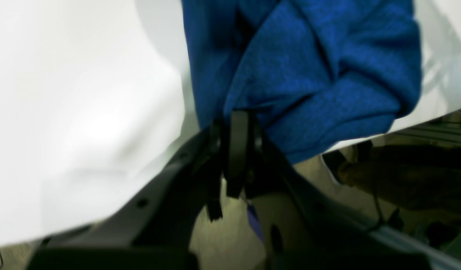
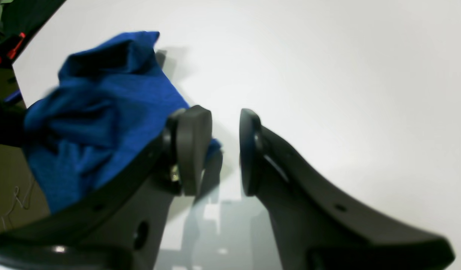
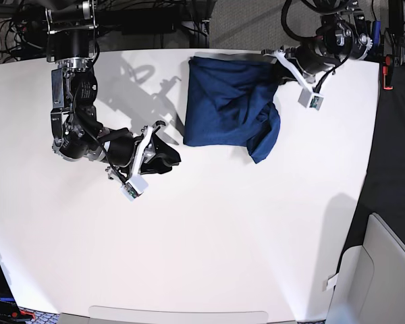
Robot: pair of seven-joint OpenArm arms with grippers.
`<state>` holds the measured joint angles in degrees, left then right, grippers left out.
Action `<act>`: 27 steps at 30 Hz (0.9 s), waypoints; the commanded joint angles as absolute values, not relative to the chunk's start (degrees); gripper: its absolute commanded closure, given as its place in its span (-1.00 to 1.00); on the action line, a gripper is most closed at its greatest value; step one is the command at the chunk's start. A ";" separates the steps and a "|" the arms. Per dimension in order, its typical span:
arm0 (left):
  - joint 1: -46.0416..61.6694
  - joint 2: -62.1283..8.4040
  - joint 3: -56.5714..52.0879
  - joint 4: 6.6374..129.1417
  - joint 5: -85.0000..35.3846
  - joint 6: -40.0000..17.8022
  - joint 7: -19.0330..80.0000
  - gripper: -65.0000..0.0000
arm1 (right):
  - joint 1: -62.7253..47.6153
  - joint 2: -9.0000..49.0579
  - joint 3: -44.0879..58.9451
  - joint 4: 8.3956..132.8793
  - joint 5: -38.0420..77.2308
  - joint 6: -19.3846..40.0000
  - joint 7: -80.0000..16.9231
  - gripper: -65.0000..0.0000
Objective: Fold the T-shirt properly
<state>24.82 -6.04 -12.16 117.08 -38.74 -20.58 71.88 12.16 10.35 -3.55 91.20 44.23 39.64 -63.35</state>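
The dark blue T-shirt (image 3: 229, 104) lies bunched in a rough rectangle at the back middle of the white table (image 3: 223, 236), with a folded flap hanging down at its right side (image 3: 264, 138). My left gripper (image 3: 275, 59) sits at the shirt's back right corner. The left wrist view shows it (image 1: 236, 116) shut, pinching the blue fabric (image 1: 313, 75) near the table's edge. My right gripper (image 3: 170, 154) hovers by the shirt's front left corner. It is open (image 2: 225, 150) with nothing between its fingers, and the shirt (image 2: 99, 112) lies just beyond the left finger.
Cables and dark equipment run along the table's far edge (image 3: 155, 20). A red part (image 3: 386, 71) sits off the right edge. A pale grey box-like object (image 3: 385, 270) stands beside the table's front right corner.
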 commanded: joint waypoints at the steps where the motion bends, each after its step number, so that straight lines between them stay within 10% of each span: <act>1: 24.92 -6.20 -12.70 118.11 -39.43 -20.79 70.99 1.00 | 13.58 9.89 -3.47 92.09 44.79 40.00 -61.85 0.46; 21: 21.41 -4.70 -19.65 115.03 -39.25 -20.70 73.45 0.73 | 19.03 -1.10 -18.68 92.35 30.11 40.00 -61.93 0.46; 27: 11.56 -7.78 -7.60 106.42 -36.18 -20.44 72.75 0.67 | 20.00 -0.84 -18.95 92.44 30.20 40.00 -62.11 0.46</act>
<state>11.68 -7.77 -7.55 105.82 -35.59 -20.14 72.62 18.28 -0.27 -19.05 91.31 28.86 39.68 -63.48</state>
